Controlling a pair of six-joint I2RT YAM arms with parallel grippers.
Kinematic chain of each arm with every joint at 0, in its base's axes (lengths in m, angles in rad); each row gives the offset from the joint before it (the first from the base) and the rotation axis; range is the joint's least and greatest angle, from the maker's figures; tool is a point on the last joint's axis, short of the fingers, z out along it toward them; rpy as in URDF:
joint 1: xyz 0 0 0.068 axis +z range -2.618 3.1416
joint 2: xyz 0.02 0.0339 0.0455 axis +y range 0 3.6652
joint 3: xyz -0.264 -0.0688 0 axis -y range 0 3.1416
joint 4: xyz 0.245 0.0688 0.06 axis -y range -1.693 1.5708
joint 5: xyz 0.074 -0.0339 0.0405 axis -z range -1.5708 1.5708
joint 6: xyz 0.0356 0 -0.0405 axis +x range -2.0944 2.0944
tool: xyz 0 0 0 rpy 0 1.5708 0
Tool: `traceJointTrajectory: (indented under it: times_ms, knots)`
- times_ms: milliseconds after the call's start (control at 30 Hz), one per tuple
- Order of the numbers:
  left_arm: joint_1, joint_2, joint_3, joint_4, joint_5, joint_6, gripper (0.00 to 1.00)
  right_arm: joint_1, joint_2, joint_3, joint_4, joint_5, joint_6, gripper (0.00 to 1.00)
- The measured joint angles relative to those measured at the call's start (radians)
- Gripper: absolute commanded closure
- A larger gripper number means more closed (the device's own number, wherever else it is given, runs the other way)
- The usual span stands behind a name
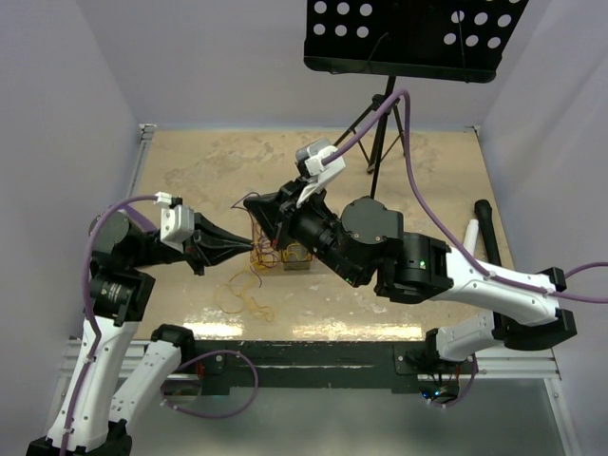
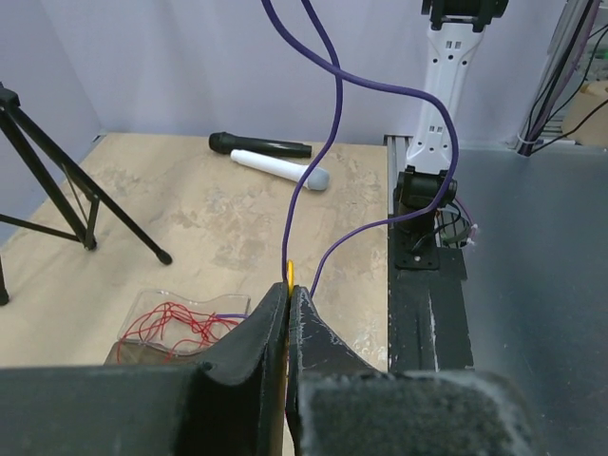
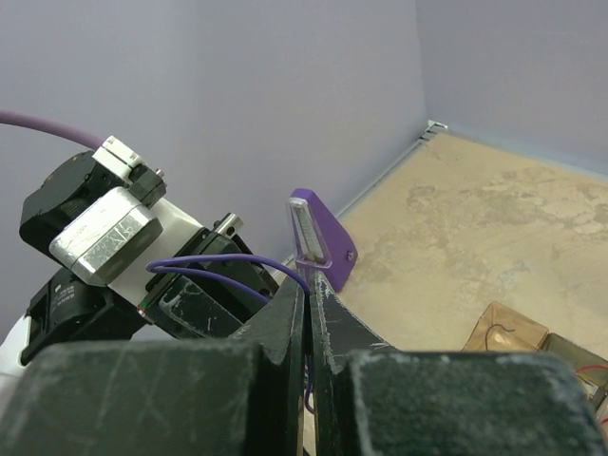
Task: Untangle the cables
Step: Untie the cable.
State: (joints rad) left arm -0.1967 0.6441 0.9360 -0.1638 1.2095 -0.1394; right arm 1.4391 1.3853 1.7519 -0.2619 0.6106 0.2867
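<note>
Looping cables (image 1: 266, 258) | hair-thin | yellow, orange, red, purple | bunched mid-table

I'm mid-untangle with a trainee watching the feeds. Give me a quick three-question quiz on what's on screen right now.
1. True or false: the right gripper stands wide open.
2. The loose wires in the clear tray are: A red, B green, C blue?
3. Fill in: the left gripper pinches a ___ wire.
Key: 1 false, it is shut on a thin purple wire. 2 A. 3 yellow: the yellow wire shows at its tips.
</note>
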Motion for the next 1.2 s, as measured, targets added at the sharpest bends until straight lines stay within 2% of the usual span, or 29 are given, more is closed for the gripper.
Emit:
traceJointTrajectory:
  times_ms: [233,367,533,800,1000,1200]
  knots:
    - [0.000,0.000,-0.002,0.011,-0.006,-0.006,1.00,0.000,0.000,0.000,0.009,0.001,0.000,1.00]
    - [0.000,0.000,-0.002,-0.024,-0.018,0.039,1.00,0.000,-0.002,0.000,0.008,0.002,0.000,1.00]
    - [0.000,-0.002,-0.022,-0.144,-0.100,0.224,1.00,0.000,-0.029,0.001,-0.006,0.028,-0.011,1.00]
    - [0.000,0.015,-0.156,-0.324,-0.239,0.540,1.00,0.000,-0.138,0.087,-0.051,0.096,-0.038,1.00]
    - [-0.001,0.017,-0.194,-0.352,-0.309,0.689,1.00,0.000,-0.224,0.095,-0.085,0.157,-0.042,1.00]
    - [0.000,0.036,-0.258,-0.422,-0.388,0.766,1.00,0.000,-0.286,0.142,-0.075,0.195,-0.042,1.00]
